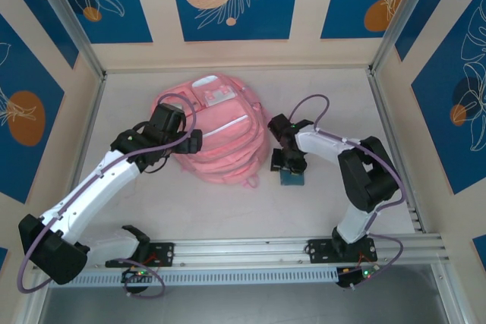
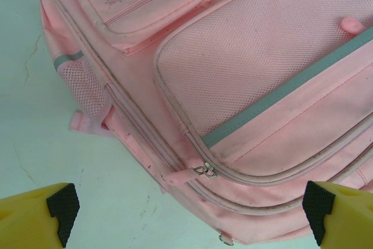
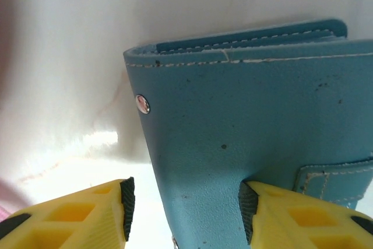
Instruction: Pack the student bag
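Note:
The student bag [image 1: 216, 138] is a large pink backpack lying flat in the middle of the table. My left gripper [image 1: 190, 146] hangs open above its left edge. In the left wrist view the bag's mesh front pocket [image 2: 262, 86] and a metal zip pull [image 2: 204, 170] lie between my wide-apart left gripper [image 2: 186, 208] jaws, untouched. Right of the bag, a small blue stitched case [image 1: 291, 178] rests on the table. My right gripper [image 3: 183, 202] straddles this case [image 3: 250, 132]. One pad [image 3: 247, 208] touches it, while the other pad [image 3: 127, 202] stands apart from it.
The white table [image 1: 228, 210] is walled in by blue-and-cream panels on three sides. A metal rail [image 1: 304, 252] carrying both arm bases runs along the near edge. The blue case lies close to the bag's lower right corner.

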